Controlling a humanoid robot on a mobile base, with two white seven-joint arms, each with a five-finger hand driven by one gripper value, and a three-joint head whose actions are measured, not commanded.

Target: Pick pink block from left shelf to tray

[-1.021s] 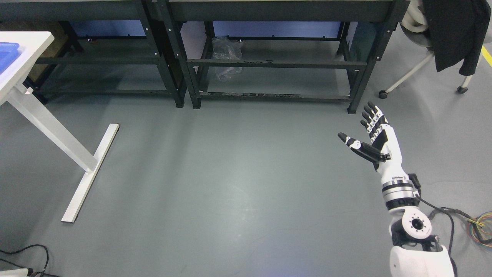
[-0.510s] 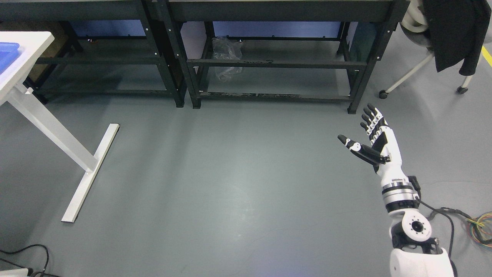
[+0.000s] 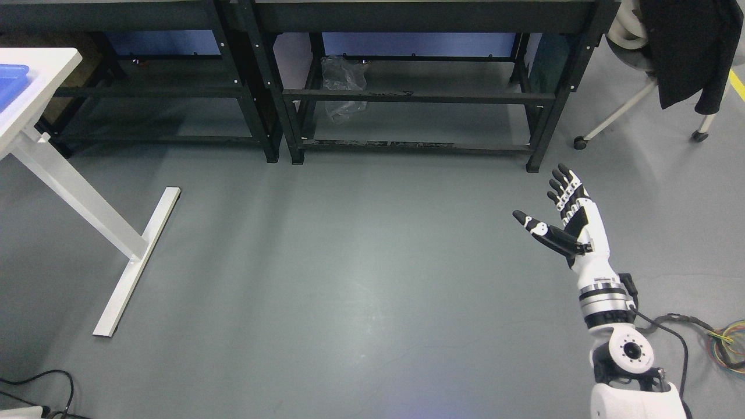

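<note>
No part of the task can be judged as done: the pink block is not seen anywhere in the head view, so its position, its heading and its long axis cannot be told. The right hand (image 3: 563, 216) is held above the bare grey floor (image 3: 361, 279) at the right of the picture, fingers (image 3: 561, 185) straight and spread with the thumb set apart toward the left, and nothing is held in it. The left arm is not shown. Two dark shelf frames are seen along the top of the view; on the left frame (image 3: 145, 93) no block can be made out, and in the right frame (image 3: 419, 96) only a crumpled clear plastic bag (image 3: 343, 87) is lying. At the far left a white bench (image 3: 35, 75) is seen, with the corner of a blue tray (image 3: 10, 81) resting on it, well apart from the hand. As judged from this, everything is left: the block must be found on the left shelf, grasped, carried across and set in the tray. A chair with a dark garment (image 3: 687, 46) stands at the upper right.
</note>
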